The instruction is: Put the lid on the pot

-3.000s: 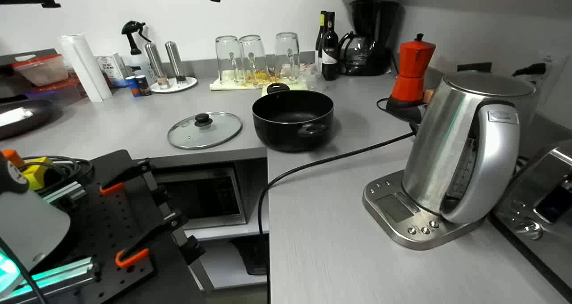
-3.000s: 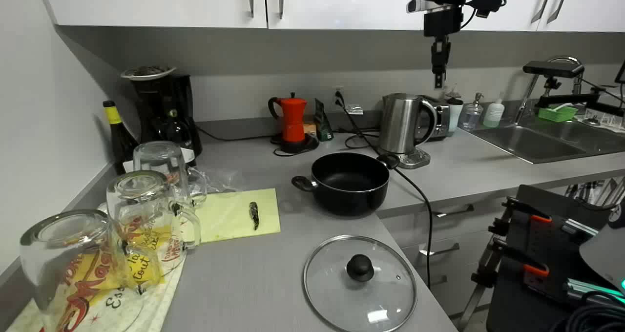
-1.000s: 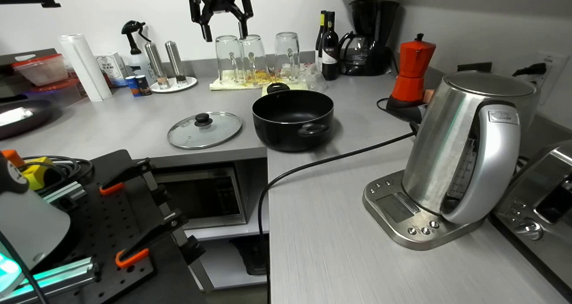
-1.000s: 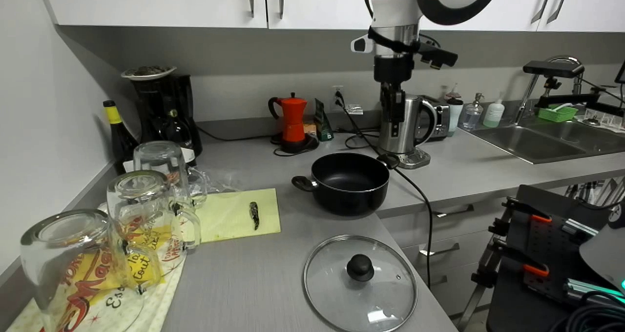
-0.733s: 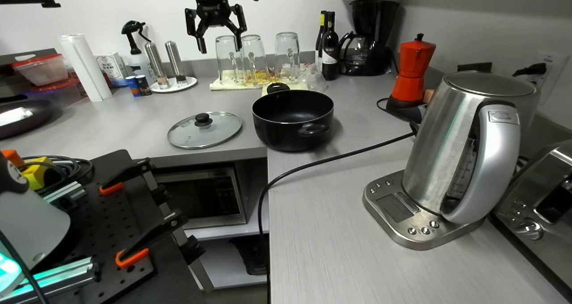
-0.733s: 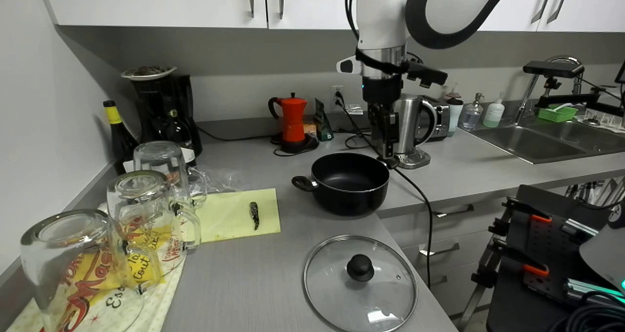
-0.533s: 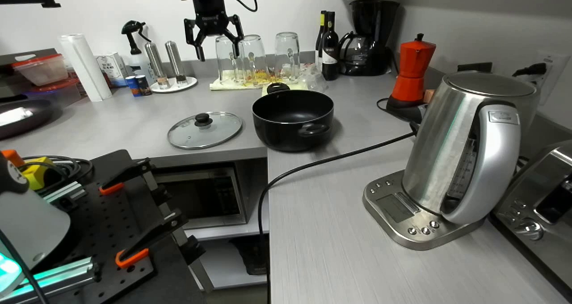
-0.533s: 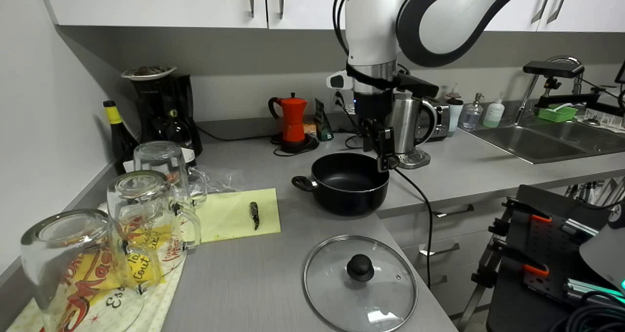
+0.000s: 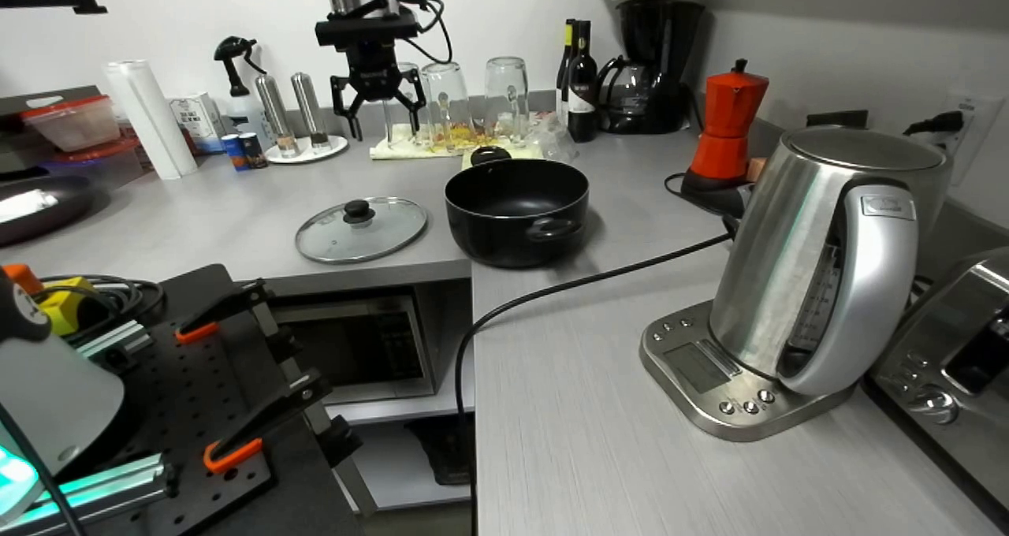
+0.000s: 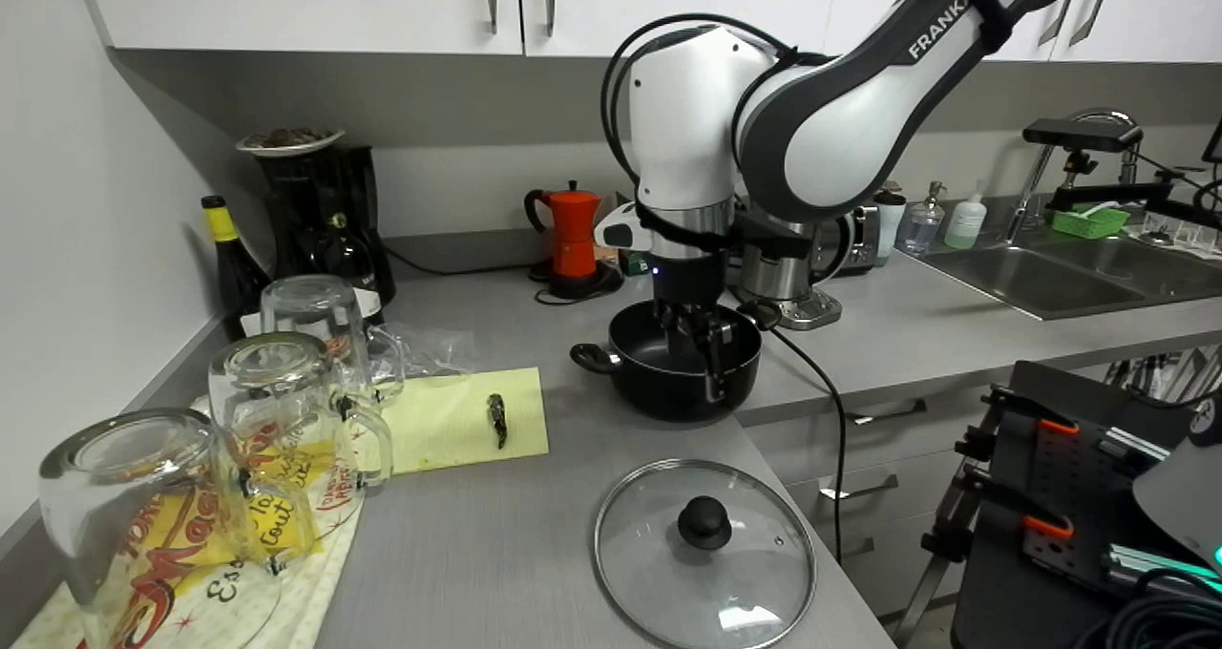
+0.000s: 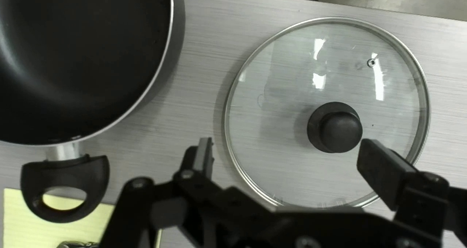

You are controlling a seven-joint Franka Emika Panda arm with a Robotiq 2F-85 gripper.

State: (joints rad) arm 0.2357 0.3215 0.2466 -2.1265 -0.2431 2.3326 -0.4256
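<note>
The pot (image 9: pixel 498 238) is showing black with a silvery edge; the lid (image 10: pixel 702 577) is reading clear, silver-rimmed, with a black knob (image 11: pixel 338 129); the gripper (image 9: pixel 385 129) is looking mostly black. The countertop (image 9: pixel 567 410) is presenting grey, finely streaked. The moka pot (image 10: pixel 573 234) is showing orange-red with a black handle, the kettle (image 9: pixel 776 260) silver, the sheet (image 10: pixel 441 425) pale yellow.

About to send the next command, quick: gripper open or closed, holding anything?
Black two-fingered gripper: open, holding nothing.

Kitchen: sink (image 10: pixel 1036 275), kettle (image 9: pixel 776 264), probably microwave (image 9: pixel 355 348).
</note>
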